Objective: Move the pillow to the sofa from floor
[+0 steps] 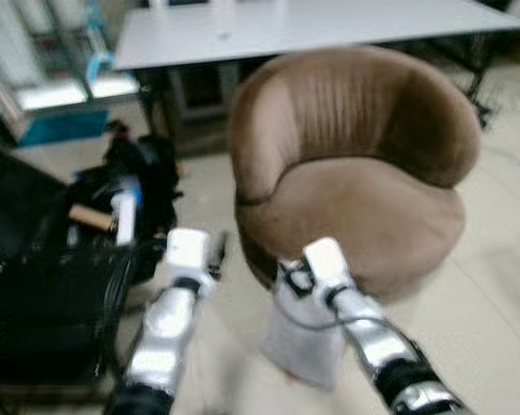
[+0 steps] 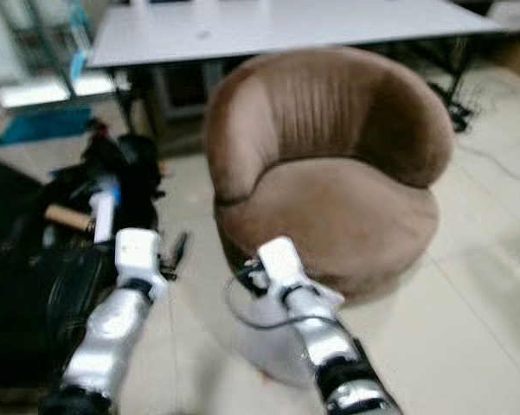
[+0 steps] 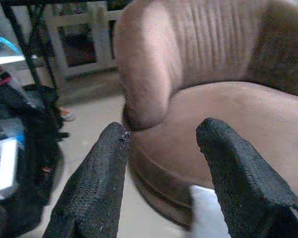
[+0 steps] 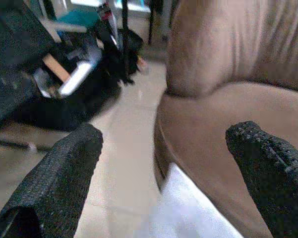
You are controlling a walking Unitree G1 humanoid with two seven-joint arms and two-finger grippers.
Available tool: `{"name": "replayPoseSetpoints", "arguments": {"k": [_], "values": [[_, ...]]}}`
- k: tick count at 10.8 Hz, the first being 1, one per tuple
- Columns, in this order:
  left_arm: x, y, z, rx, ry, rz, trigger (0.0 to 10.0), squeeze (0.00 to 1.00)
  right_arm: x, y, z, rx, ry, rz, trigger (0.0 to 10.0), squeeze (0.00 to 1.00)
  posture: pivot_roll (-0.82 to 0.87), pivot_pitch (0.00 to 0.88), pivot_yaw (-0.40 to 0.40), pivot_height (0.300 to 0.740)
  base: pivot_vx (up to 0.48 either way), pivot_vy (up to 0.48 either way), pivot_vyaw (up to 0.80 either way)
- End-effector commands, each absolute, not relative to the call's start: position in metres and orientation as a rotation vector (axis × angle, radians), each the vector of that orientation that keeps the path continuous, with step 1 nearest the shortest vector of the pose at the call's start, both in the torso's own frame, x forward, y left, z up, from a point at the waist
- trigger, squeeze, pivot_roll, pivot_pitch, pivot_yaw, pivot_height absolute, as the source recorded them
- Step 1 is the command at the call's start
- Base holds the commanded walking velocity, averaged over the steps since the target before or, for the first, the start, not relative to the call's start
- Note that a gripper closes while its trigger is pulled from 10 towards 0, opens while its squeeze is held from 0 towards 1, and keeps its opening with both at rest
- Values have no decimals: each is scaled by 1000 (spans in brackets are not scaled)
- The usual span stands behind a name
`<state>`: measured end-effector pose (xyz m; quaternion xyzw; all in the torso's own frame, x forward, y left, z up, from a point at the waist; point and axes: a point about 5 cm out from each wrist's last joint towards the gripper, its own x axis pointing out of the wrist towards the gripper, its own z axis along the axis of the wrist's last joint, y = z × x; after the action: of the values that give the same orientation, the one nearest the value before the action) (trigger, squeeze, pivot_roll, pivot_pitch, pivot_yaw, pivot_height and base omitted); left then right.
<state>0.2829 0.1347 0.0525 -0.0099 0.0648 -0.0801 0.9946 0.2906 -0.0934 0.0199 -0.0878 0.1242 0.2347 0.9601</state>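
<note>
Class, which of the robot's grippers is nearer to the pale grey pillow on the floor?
Right. The right gripper hovers directly over the pale grey pillow, fingers open. The left gripper is off to the pillow's left, also open.

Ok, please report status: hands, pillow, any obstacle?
Both hands open, left hand, right hand. Pillow on floor against brown sofa, not held. Black bags at left.

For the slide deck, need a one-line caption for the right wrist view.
Open right gripper facing the brown sofa, grey pillow on the floor below.
</note>
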Motion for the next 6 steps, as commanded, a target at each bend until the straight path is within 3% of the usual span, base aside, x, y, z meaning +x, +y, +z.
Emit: {"name": "replayPoseSetpoints", "arguments": {"k": [1,4,6], "values": [[284,123,53,-23,137,-199,10000,0,292,-107,20,-189,255,446,10000,0,-104,0,50,727,480,0,0],[283,124,49,26,165,-208,10000,0,290,-105,19,-189,253,453,10000,0,-105,0,52,727,460,0,0],[281,119,48,47,164,-242,10000,0,289,-105,19,-192,252,459,10000,0,-105,0,51,727,0,0,0]]}}
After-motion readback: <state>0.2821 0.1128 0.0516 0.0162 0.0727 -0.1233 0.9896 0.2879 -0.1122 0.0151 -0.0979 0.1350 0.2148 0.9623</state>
